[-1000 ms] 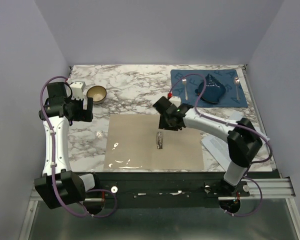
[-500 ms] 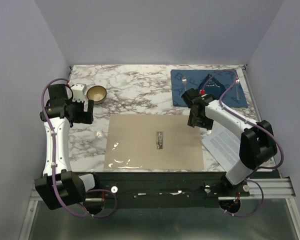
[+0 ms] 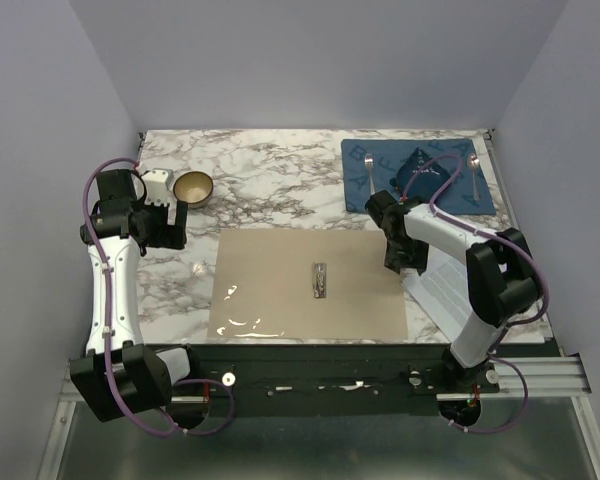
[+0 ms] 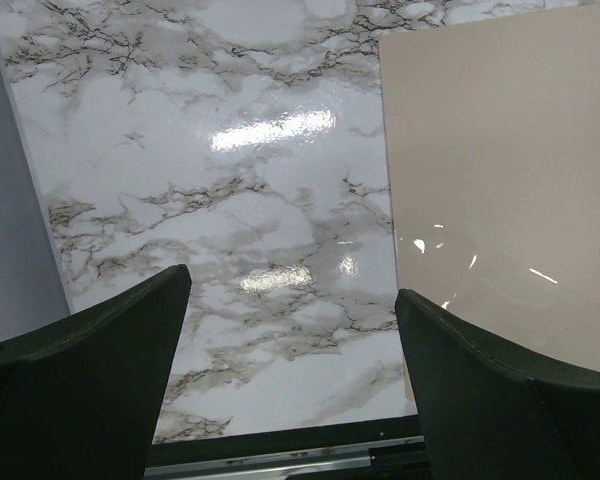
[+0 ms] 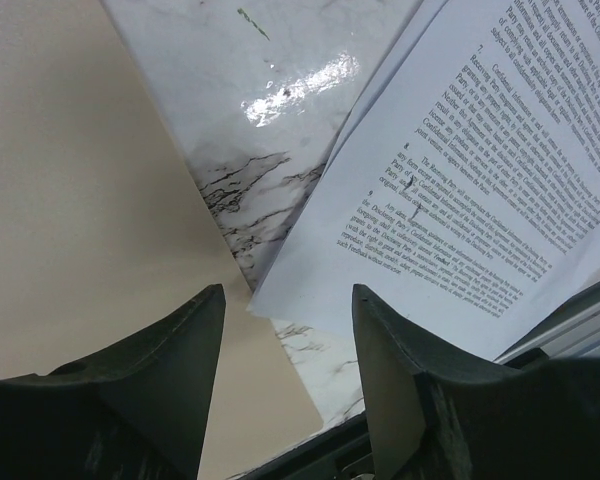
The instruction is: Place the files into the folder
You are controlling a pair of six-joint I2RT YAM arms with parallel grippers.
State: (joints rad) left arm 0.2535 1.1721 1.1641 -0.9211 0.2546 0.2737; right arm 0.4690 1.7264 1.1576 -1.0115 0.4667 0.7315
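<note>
Directly beneath the spread right claw (image 5: pixel 285 300): a corner of the white printed paper sheets (image 5: pixel 450 200), flat tan card folder (image 5: pixel 70 200) alongside. Pinching every sheet together looks wise

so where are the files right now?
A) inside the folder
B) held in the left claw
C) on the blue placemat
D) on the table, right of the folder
D: the files lie on the table just right of the folder, under the open right claw, which grips nothing.
</note>
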